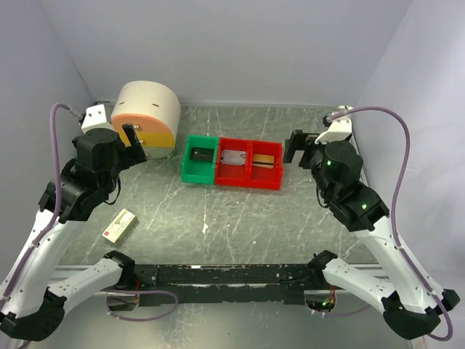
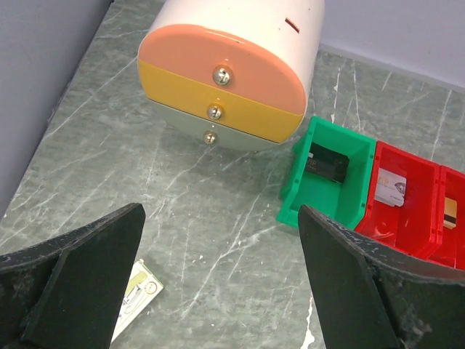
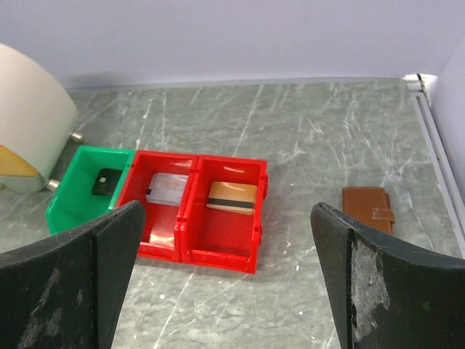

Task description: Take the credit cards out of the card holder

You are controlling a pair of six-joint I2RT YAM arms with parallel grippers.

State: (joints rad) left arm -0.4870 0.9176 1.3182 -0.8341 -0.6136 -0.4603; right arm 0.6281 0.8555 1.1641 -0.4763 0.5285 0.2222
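Bins: one green bin (image 1: 197,177), two red bins (image 1: 232,179), in a row.
Cards: two, a pale card (image 3: 166,189) and a tan striped card (image 3: 232,198), one per red bin.
Black item (image 3: 107,182): one, in green.
Card holder (image 3: 368,207): one, 3 o'clock of the bins.
White-and-red box (image 1: 120,225): one, 8 o'clock.
Drawer unit (image 1: 149,109): one, 10 o'clock, with three drawers (image 2: 221,109).

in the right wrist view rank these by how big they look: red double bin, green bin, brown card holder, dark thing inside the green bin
1. red double bin
2. green bin, though its near corner is hidden
3. card holder
4. dark item, clearly the smallest
All sit at similar depth, so the order looks safe.
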